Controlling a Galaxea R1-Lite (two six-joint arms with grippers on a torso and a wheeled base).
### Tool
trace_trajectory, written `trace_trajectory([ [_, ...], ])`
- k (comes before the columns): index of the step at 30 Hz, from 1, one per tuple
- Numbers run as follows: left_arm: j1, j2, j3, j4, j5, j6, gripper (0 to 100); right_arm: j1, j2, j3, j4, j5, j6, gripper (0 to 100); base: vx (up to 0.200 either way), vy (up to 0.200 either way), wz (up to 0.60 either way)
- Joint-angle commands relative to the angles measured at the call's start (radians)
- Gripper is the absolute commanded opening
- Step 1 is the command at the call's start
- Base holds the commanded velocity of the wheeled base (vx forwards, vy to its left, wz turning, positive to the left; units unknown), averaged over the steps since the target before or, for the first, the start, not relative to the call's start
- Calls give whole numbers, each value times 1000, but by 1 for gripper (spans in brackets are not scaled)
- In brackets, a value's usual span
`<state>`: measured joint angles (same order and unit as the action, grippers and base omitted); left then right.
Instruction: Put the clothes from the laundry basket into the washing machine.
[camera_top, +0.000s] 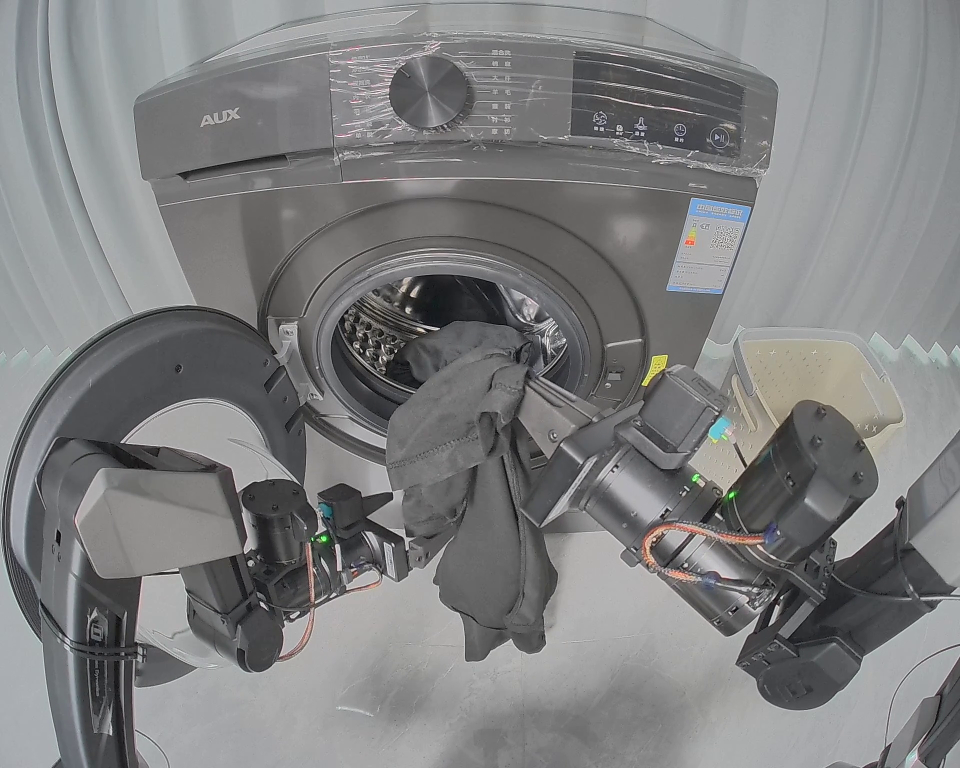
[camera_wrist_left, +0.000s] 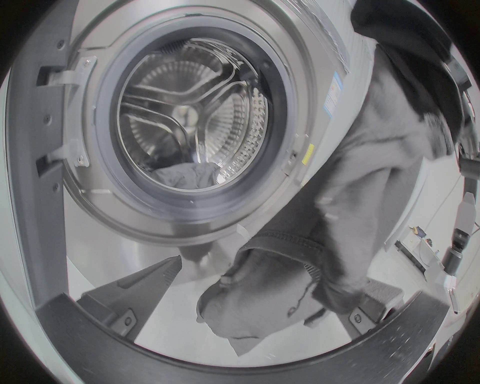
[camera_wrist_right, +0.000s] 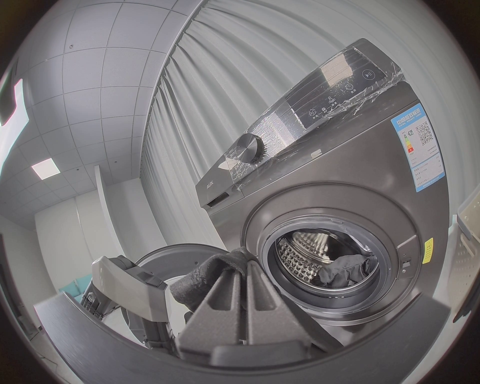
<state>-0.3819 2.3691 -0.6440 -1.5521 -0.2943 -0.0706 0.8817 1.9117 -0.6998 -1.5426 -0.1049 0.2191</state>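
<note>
A dark grey garment hangs in front of the washing machine's round opening. My right gripper is shut on its top end, level with the opening; in the right wrist view the closed fingers pinch a fold of the cloth. My left gripper is lower down, open, at the hanging part; the cloth drapes between its fingers and covers one of them. Another grey garment lies inside the drum. The cream laundry basket stands right of the machine.
The machine's door is swung wide open to the left, close beside my left arm. Grey floor spreads below the hanging garment. Pale curtains hang behind the machine.
</note>
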Motion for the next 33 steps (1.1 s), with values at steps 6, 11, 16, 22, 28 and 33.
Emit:
trace_trajectory([
  [6,12,-11,-89,-2,-20,-1,100,10,6,9,-1,1,0,0,0,0,0],
  [11,6,-4,-163,0,-102,9,100,13,17,11,-1,1,0,0,0,0,0],
  [16,-3,10,-229,0,-102,11,0,14,24,17,-1,2,0,0,0,0,0],
  [22,-8,10,-220,-2,-97,12,0,13,26,19,-1,2,2,0,0,0,0],
  [28,11,-4,-217,-2,-77,11,0,-18,12,52,-1,-1,-3,0,0,0,0],
  [33,21,-74,-154,-2,-62,12,0,-93,-2,112,1,-2,-7,0,0,0,0],
])
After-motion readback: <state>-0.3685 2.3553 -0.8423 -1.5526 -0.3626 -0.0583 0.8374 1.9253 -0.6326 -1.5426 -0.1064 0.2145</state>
